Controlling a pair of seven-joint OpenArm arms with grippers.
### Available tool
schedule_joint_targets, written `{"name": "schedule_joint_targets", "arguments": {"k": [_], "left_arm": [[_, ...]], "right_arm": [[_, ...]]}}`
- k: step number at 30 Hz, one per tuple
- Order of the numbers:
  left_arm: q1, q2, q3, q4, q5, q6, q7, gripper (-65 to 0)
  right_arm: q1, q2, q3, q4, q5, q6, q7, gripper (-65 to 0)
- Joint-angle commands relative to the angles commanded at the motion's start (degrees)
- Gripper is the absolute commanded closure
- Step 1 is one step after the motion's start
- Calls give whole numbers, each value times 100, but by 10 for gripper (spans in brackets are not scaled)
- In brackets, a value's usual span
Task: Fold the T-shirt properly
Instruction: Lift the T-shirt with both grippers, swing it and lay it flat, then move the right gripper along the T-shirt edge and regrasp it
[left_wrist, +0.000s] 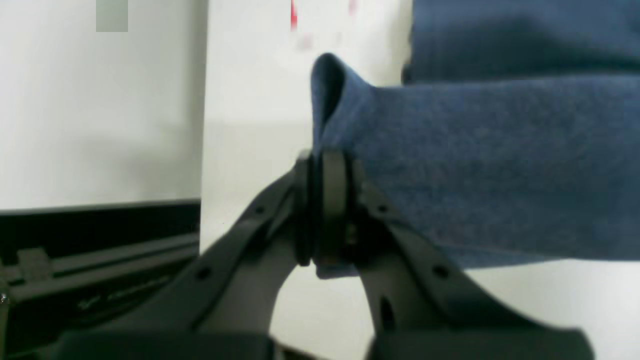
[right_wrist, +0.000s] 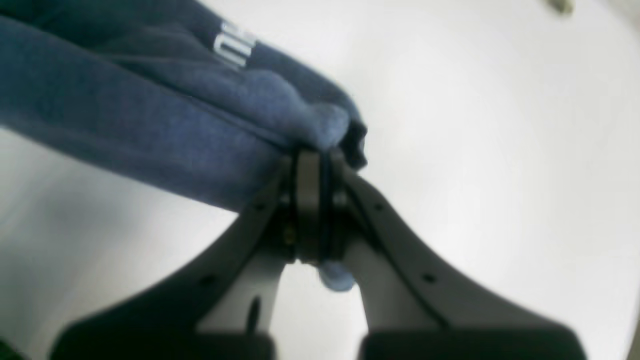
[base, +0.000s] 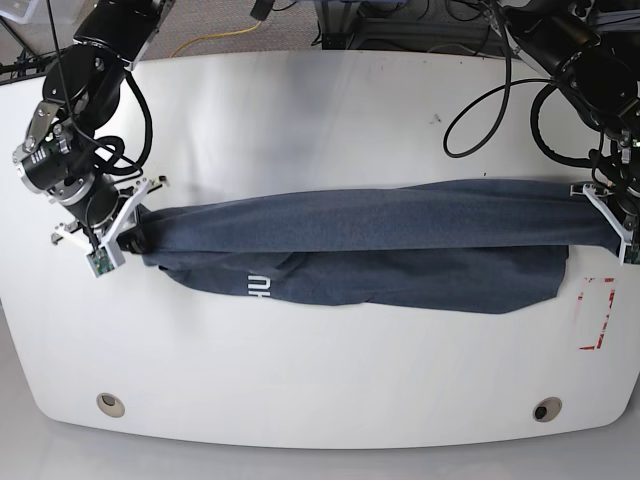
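- The T-shirt (base: 380, 245) hangs stretched across the middle of the white table (base: 320, 110), running from 9 o'clock to 3 o'clock, its lower layer sagging onto the surface.
- At 9 o'clock, the right gripper (right_wrist: 314, 165) is pinching 1 bunched end of the cloth.
- At 3 o'clock, the left gripper (left_wrist: 325, 162) is pressed together on the other end (fabric pokes out below the pads).
- White lettering (base: 258, 286) shows near 7 o'clock.
- A red marking (base: 597, 312) sits toward 4 o'clock.

A white table (base: 330, 120) with rounded corners fills the scene. Two round holes sit near its front edge, one left (base: 111, 404), one right (base: 546, 410). A red tape rectangle (base: 597, 313) marks the right side. Black cables (base: 480, 110) loop at far right.
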Motion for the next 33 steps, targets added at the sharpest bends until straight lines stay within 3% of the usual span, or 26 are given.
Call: {"name": "schedule_joint_targets", "arguments": {"k": [12,16,20,24,33], "left_arm": [[1336,-62,-246,-26,18,0,-35,0],[1644,-264,-237,-53,18,0,-35,0],[1846,-396,-237,-193,18,0,-62,0],[1969,-431,-264,-369,18,0,-369,0],[1996,-360,-176,-404,18,0,-484,0]], "right_arm": [[-1512,53,501,-9,1459,0,-369,0],[-2075,62,501,-9,1767,0,-369,0],[-2462,70,475,-9,1829,0,-369,0],[-2690,167,246,-9,1829,0,-369,0],[-2541,255,-185,-149,1793,0,-369,0]]}}
